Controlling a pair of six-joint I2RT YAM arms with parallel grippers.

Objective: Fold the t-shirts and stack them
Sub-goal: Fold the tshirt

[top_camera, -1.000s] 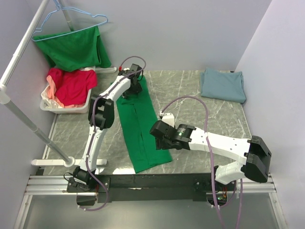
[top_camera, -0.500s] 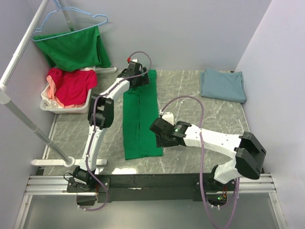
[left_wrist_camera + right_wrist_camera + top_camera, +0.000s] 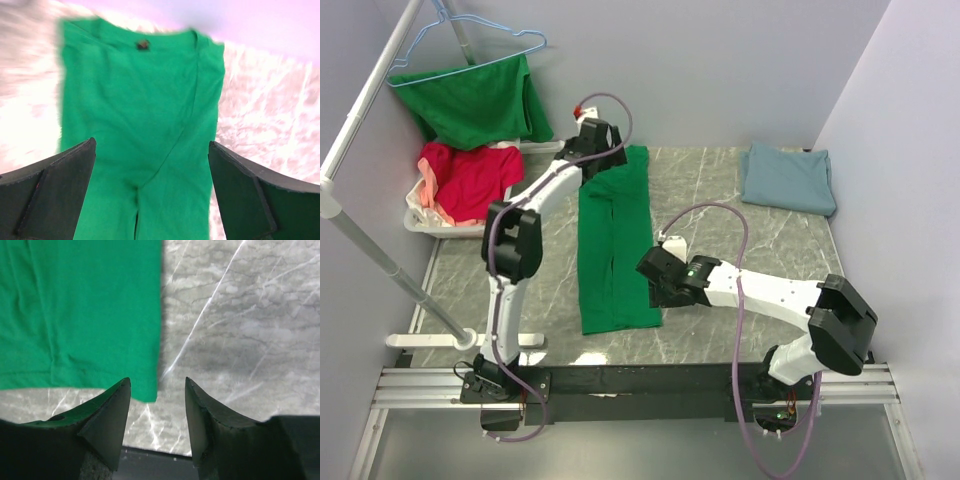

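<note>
A bright green t-shirt (image 3: pixel 615 245) lies flat on the grey marbled table (image 3: pixel 740 230), left of its middle. It is folded lengthwise into a long narrow strip that runs from the far edge toward the arms. Its collar is at the far end, where the left wrist view shows a small dark label at the neckline and a folded-in edge crossing the cloth on a slant (image 3: pixel 145 115). The hem is at the near end, with a line of stitching just above it (image 3: pixel 80 310). The left gripper (image 3: pixel 607 162) hangs over the collar end, its jaws spread wide and holding nothing. The right gripper (image 3: pixel 656 296) sits at the near right corner of the hem, its jaws apart with that corner showing between the tips, not pinched. A folded blue-grey t-shirt (image 3: pixel 788 178) rests at the table's far right, well apart from the green one.
</note>
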